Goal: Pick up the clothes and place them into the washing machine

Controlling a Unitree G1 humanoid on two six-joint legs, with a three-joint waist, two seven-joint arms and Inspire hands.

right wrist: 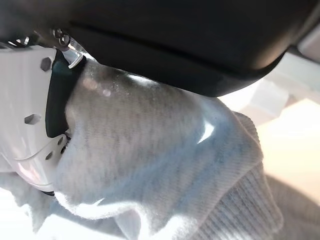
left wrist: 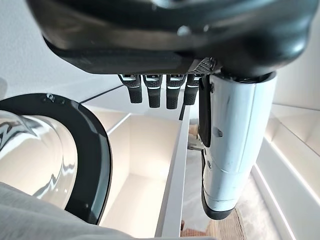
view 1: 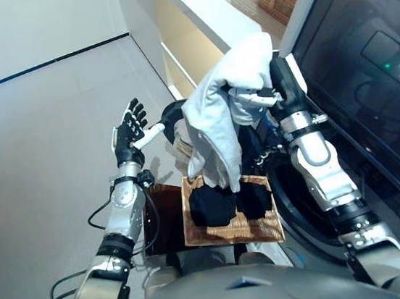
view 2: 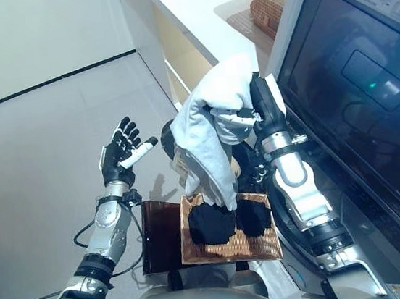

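Gripping pale garment point(view 1: 222, 121) in right hand point(view 1: 270, 97), lifted clear above basket point(view 1: 195, 230) toward washer at three o'clock; left hand point(view 1: 128, 133) splayed empty.

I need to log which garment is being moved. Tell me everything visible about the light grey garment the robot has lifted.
The light grey knitted garment hangs bunched from the right hand, whose thumb pinches its top. It droops in long folds above the brown wicker basket holding dark clothes, beside the washing machine. Ribbed edging shows in the right wrist view.
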